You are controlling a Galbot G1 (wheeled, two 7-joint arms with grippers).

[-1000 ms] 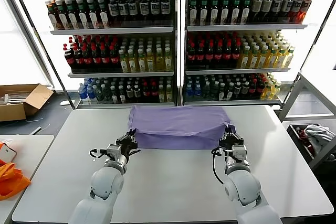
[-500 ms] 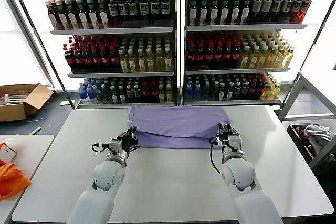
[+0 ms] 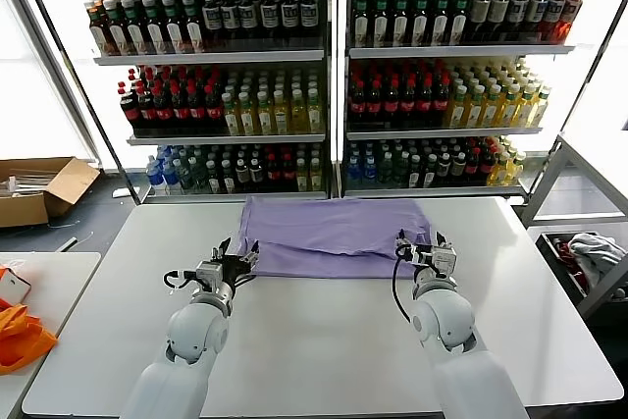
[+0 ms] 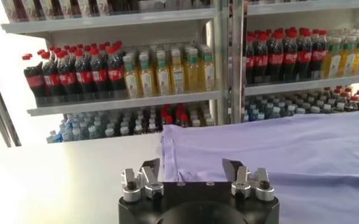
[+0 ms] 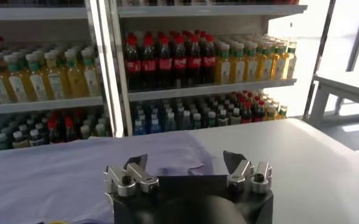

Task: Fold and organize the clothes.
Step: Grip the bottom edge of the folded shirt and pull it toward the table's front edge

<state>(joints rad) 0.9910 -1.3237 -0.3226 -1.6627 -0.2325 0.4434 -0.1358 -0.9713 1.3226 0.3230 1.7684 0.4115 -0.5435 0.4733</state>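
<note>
Between the spread left tool (image 3: 234,264) and spread right tool (image 3: 417,249) lies the folded lavender T-shirt (image 3: 336,234).

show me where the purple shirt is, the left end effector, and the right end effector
purple shirt (image 3: 334,233): head view, middle of the folded cloth.
left end effector (image 3: 234,264): head view, between its open fingertips at the shirt's near left corner.
right end effector (image 3: 420,248): head view, between its open fingertips at the near right corner.
</note>
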